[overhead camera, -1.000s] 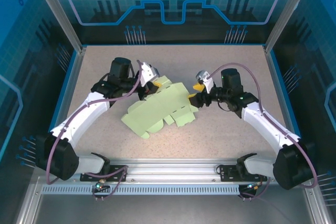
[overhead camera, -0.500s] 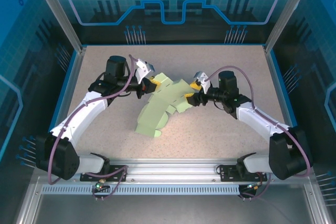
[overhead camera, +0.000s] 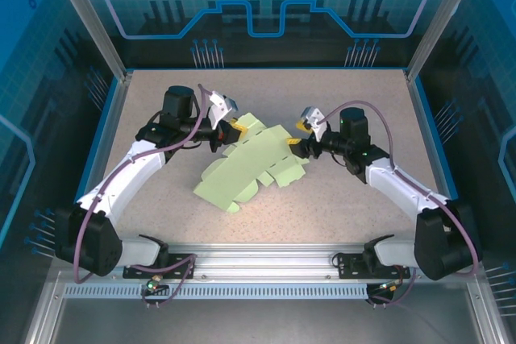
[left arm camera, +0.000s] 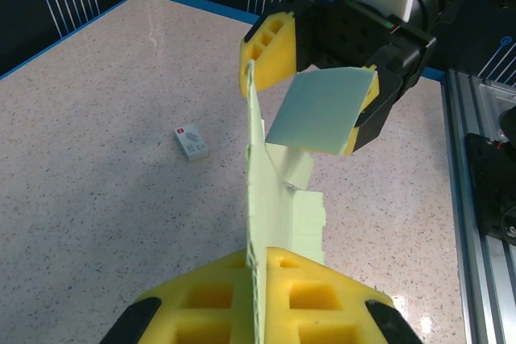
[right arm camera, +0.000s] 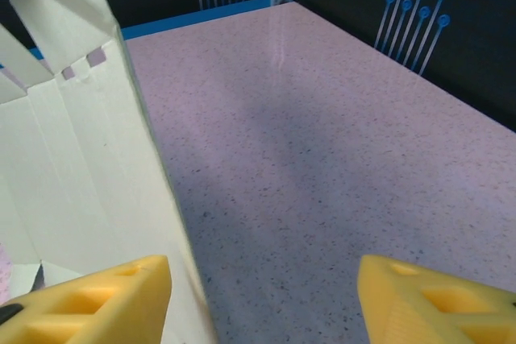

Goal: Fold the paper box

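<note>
Paper box (overhead camera: 242, 175), clamped in left jaws

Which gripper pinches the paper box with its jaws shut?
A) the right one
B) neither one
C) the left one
C: the left gripper has its yellow pads closed on the edge of the paper box, while the right gripper shows a wide gap between its fingers.

In the right wrist view, the paper box (right arm camera: 72, 167) runs off the left and top edges. The bottom edge cuts off the right gripper (right arm camera: 264, 300) at its yellow fingertips (right arm camera: 419, 300). From the left wrist, the print on the small white tag (left arm camera: 191, 142) is too small to read.
</note>
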You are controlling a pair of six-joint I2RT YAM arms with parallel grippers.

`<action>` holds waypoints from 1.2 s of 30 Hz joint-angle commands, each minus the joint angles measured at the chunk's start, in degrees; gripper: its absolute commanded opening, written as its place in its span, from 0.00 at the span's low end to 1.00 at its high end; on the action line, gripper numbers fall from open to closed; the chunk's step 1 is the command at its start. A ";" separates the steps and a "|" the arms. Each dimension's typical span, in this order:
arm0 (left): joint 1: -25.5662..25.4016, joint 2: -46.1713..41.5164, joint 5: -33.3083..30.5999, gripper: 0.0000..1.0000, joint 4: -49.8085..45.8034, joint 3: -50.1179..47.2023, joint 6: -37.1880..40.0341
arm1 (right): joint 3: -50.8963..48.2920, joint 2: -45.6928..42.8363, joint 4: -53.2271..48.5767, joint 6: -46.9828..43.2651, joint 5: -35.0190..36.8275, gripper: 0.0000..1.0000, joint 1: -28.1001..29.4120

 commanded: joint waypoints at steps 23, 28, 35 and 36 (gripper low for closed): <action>0.65 -0.28 4.05 0.00 3.96 0.35 -4.14 | 1.61 0.66 1.73 -0.32 -4.53 0.21 1.53; 1.22 -0.14 3.77 0.00 5.28 0.08 -6.49 | 1.41 -1.10 1.87 0.32 -4.22 0.09 1.49; 1.38 -0.40 0.49 0.00 8.55 0.24 -15.32 | 4.93 -6.26 -7.48 2.78 -1.65 0.05 1.95; 1.35 -0.51 0.49 0.00 9.55 0.09 -17.22 | 6.43 -6.55 -11.18 2.89 -2.19 0.05 1.93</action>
